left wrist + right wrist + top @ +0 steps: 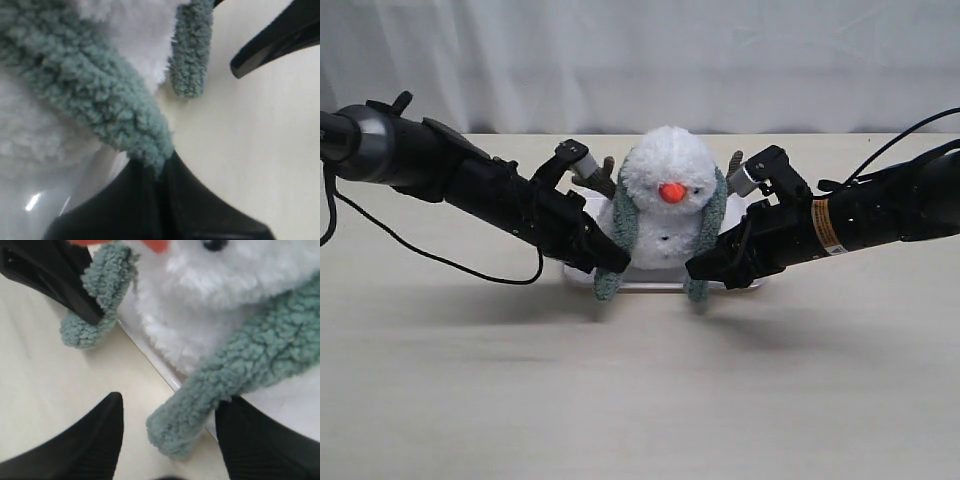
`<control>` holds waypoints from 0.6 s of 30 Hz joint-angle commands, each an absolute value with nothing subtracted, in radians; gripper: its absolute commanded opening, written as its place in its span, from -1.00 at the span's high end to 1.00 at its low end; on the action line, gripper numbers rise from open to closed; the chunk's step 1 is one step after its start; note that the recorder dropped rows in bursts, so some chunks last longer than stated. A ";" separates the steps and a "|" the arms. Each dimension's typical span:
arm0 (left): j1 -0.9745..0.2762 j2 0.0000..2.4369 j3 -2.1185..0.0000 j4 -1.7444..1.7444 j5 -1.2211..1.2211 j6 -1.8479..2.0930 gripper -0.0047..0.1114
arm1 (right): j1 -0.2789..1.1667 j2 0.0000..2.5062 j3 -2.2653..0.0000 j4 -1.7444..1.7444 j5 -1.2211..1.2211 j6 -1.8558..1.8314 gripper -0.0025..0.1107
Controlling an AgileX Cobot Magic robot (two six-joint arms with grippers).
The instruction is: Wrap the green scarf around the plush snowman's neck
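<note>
The plush snowman (668,190) stands upright on a white tray (650,287), facing the exterior camera. The green scarf (623,225) passes behind its neck, and both ends hang down the front, one on each side of the body. My left gripper (612,262) is shut on the left end; in its wrist view the scarf (100,100) runs into the closed jaws of that gripper (161,167). My right gripper (169,407) is open, and the right scarf end (185,427) lies loose between its fingers. In the exterior view the right gripper (703,266) sits beside that end.
A pale wooden table (640,390) stretches toward the camera in front of the tray. A white curtain (640,60) hangs behind the table. A black cable (430,258) trails from the left arm across the table.
</note>
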State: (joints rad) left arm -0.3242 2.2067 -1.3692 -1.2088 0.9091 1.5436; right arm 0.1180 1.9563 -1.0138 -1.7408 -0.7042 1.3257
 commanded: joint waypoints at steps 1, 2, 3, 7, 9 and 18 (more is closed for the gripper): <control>-0.327 2.207 -1.369 -1.209 0.837 1.457 0.92 | 0.118 1.949 -1.012 -1.742 -0.713 1.328 0.02; -0.327 2.207 -1.369 -1.209 0.848 1.457 0.92 | 0.118 1.949 -1.012 -1.742 -0.713 1.328 0.02; -0.327 2.207 -1.369 -1.212 0.860 1.457 0.92 | 0.118 1.949 -1.012 -1.742 -0.713 1.328 0.02; -0.336 2.207 -1.369 -1.217 0.895 1.459 0.92 | 0.118 1.949 -1.012 -1.742 -0.728 1.331 0.02; -0.353 2.207 -1.369 -1.215 0.905 1.459 0.92 | 0.118 1.949 -1.012 -1.742 -0.756 1.331 0.02; -0.407 2.207 -1.369 -1.230 0.834 1.493 0.92 | 0.118 1.949 -1.012 -1.742 -0.765 1.331 0.14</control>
State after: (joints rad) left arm -0.3989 2.2067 -1.3692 -1.2162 0.8472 1.4875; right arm 0.1180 1.9563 -1.0138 -1.7408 -0.7542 1.3276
